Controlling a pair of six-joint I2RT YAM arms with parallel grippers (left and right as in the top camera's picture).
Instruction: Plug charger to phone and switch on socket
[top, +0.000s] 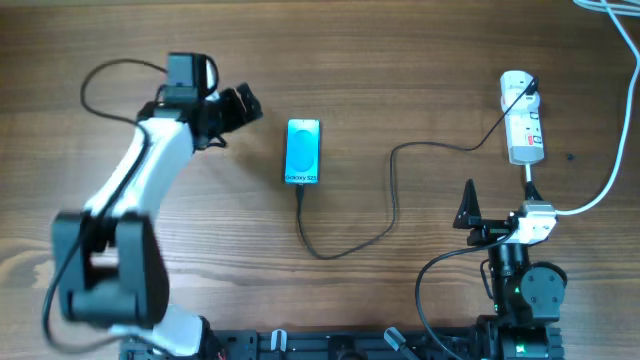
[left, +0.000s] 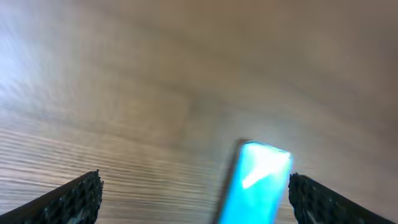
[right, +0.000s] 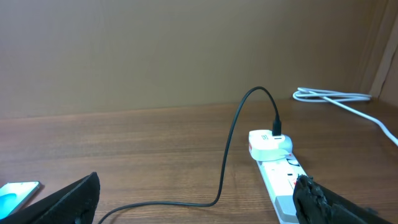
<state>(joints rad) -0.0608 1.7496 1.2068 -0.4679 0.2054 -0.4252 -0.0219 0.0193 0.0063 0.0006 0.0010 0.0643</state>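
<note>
1. The wooden desk (top: 420, 60) carries cabling on my right side. A thick white cord (top: 600, 190) leaves the socket's near end, passes right beside my right gripper and swings off toward the right edge. Another white cable (right: 329, 96) lies near the far right corner.
2. The charger (top: 392, 190), a thin black cable, rises from a white adapter block (right: 268, 143) on the socket's far end. It arches over and loops across the desk between my two arms.
3. The phone (top: 303, 152) lies flat about mid-desk, a little left of centre, with its teal screen up and its text toward the near edge. The charger's free end meets that near edge, but I cannot tell whether the plug is fully seated.
4. My left gripper (top: 243, 104) hovers to the left of the phone and a little farther back, pointing at it. Its fingers are spread wide with nothing between them. In my blurred left wrist view the phone shows just ahead, closer to my right finger (left: 323, 199).
5. The socket (top: 522, 125), a white power strip with red markings, lies near the right edge, lengthwise from near to far.
6. My right gripper (right: 196, 208) sits toward the near right corner, fingers spread wide and empty. The socket's near end is just ahead of my right finger (right: 323, 199). The phone is well apart, off to my left.
</note>
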